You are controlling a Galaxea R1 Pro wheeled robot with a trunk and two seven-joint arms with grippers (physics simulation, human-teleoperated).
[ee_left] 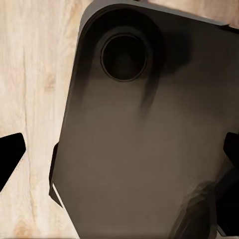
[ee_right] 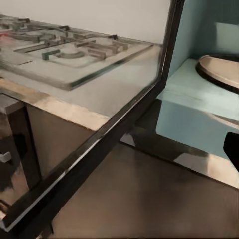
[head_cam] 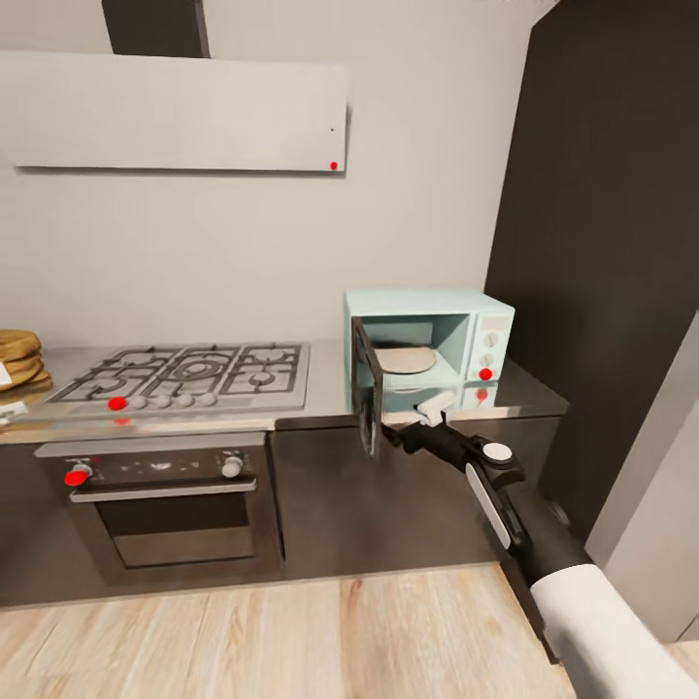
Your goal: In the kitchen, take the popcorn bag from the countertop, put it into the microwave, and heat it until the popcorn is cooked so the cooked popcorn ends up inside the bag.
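Right gripper [head_cam: 434, 408], grip state unclear, sits at the open microwave [head_cam: 456, 325] door's [head_cam: 367, 398] edge

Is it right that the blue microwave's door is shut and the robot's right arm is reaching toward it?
Not quite. The microwave door is swung open, not shut; the head view shows the round plate inside. The rest holds: the right gripper is reaching toward it, just in front of the opening.

no readable text, brand, number or sign anywhere, pale mint-blue boxy microwave [head_cam: 432, 340] with white knobs unmarked, black built-in oven panel [head_cam: 155, 469] with tiny illegible white markings, white label on tan sack [head_cam: 5, 375] too small to read
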